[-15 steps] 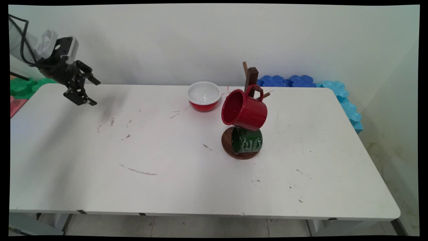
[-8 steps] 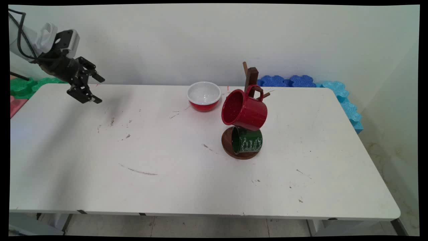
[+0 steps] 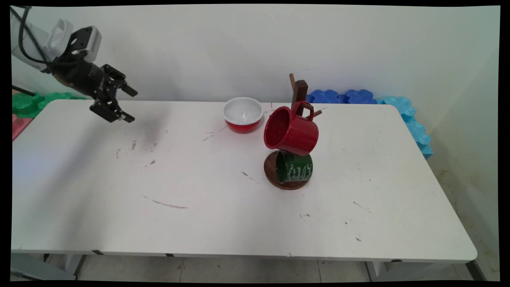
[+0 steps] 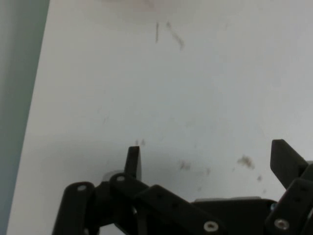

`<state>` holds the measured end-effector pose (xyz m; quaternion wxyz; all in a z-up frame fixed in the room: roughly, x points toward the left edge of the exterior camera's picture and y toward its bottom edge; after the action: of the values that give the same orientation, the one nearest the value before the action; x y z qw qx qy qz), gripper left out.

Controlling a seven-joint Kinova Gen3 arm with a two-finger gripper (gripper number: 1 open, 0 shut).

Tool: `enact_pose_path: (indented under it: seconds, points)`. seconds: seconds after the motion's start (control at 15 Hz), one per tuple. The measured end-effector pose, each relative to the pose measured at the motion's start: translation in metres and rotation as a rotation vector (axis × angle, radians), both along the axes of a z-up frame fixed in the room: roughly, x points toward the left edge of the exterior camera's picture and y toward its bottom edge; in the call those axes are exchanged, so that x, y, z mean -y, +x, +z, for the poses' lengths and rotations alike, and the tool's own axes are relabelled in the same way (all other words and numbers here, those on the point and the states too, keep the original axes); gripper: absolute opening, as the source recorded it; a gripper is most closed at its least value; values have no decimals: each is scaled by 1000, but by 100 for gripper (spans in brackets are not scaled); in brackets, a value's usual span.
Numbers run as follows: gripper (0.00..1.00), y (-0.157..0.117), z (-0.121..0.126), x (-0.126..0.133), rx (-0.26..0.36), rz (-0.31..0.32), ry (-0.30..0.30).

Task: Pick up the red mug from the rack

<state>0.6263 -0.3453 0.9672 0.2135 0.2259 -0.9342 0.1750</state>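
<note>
While it hangs in the air over the far left corner of the white table (image 3: 223, 215), the one black gripper (image 3: 131, 105) has its two fingers (image 4: 133, 159) spread wide apart, and it holds nothing. It touches nothing too. In the hand view, only bare table top with a few small dark marks shows between the fingers. Nothing stands close to the gripper; the nearest thing is one red bowl (image 3: 243, 114), white inside, which sits upright near the back edge of the table, well apart from the gripper. Just to the right of the bowl stands one dark wooden mug stand (image 3: 299, 91) with a round base. Two mugs are on it. One red mug (image 3: 291, 130) hangs by its handle from a peg, tipped on its side with its mouth facing left. One green mug (image 3: 294, 167) with white writing is under the red one, also on its side, low over the round base. Behind the table, some blue foam blocks (image 3: 342, 96) lie along the wall on the right, and green foam blocks (image 3: 28, 103) lie on the left.
</note>
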Motion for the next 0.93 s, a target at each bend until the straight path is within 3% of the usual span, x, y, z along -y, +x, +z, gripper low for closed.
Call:
enact_pose_path:
  seconds: [0.93]
  points:
    - [100, -92, 34, -18, -203, -36, -12]
